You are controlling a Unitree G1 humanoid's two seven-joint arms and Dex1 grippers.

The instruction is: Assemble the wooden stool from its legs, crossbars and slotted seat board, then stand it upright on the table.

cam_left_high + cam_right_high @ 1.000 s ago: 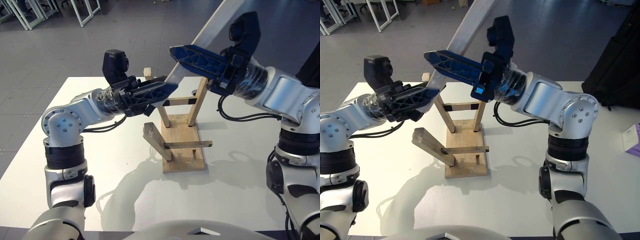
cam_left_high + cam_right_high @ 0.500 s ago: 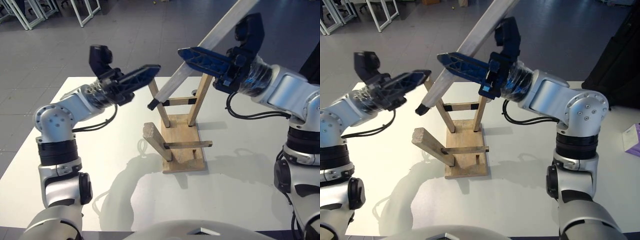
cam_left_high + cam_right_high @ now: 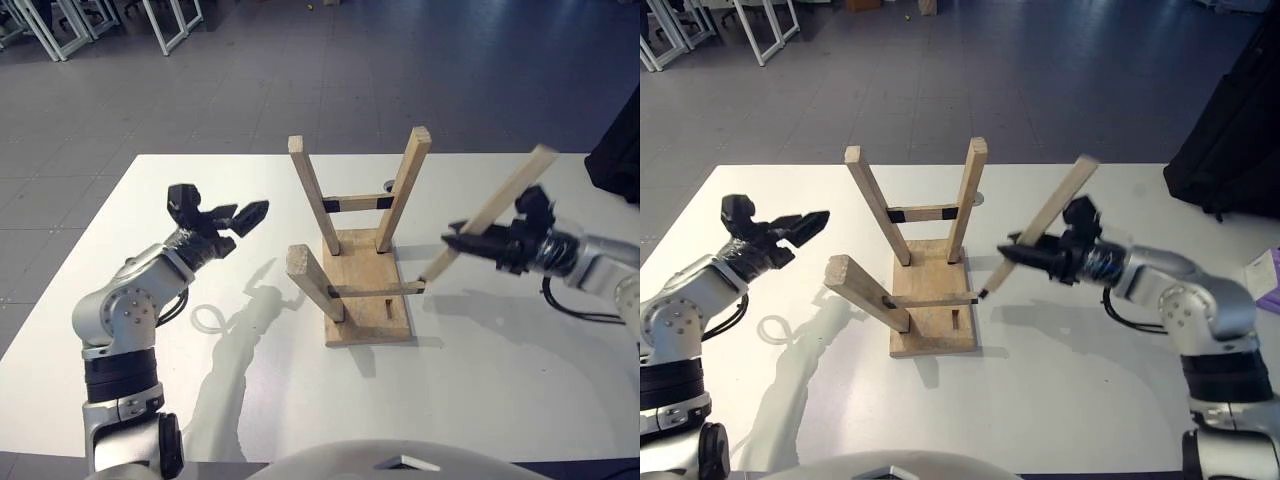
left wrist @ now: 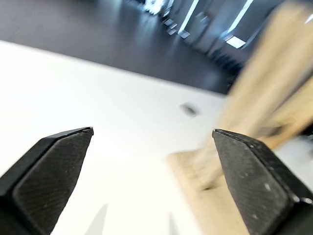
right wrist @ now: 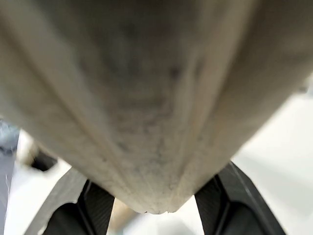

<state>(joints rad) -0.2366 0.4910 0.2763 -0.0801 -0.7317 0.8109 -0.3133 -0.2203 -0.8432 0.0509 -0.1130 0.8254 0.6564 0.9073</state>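
Right tool (image 3: pixel 1025 252) is gripping the pale wooden leg (image 3: pixel 1060 195) aslant, foot just beside the slotted wooden seat board (image 3: pixel 360 262) on the white bench (image 3: pixel 480 380); left tool (image 3: pixel 248 215) is hanging wide open; judgement: steepen leg before slotting.

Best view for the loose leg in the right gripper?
Right eye view: the loose leg shows end to end, clamped in the right gripper. Left eye matches. Right wrist: close-up of one face. Left wrist: cannot tell.

Three legs (image 3: pixel 310 195) rise from the seat board (image 3: pixel 365 265), gaps open between them.
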